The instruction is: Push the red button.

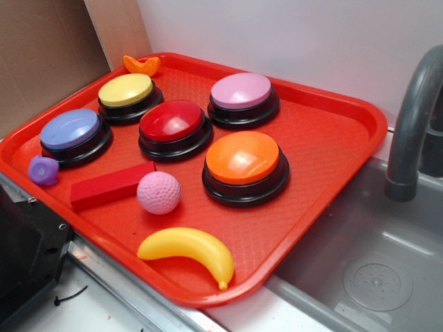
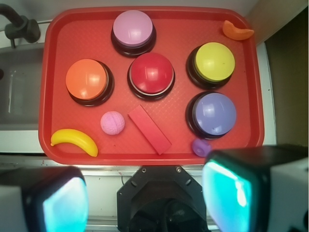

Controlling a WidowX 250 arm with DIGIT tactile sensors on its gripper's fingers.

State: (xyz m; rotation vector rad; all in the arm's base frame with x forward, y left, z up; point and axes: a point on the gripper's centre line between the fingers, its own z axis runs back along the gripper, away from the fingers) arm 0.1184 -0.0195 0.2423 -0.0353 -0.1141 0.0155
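Jaws spread wide, the gripper (image 2: 145, 198) hovers short of the red button (image 2: 151, 72), where drift risks striking the neighbouring orange button (image 2: 87, 79).

**A toy kitchen set up as a robot test bench**

We're looking at a mock kitchen counter: a grey plastic sink basin (image 1: 374, 270) with a moulded drain and a grey faucet (image 1: 414, 124) sits right beside a red cafeteria tray (image 1: 325, 131). Plastic play food, a yellow banana (image 1: 187, 250), lies on that tray. Plain white wall (image 1: 291, 34) behind, cardboard panel (image 1: 41, 55) at the side: staged, not lived-in.
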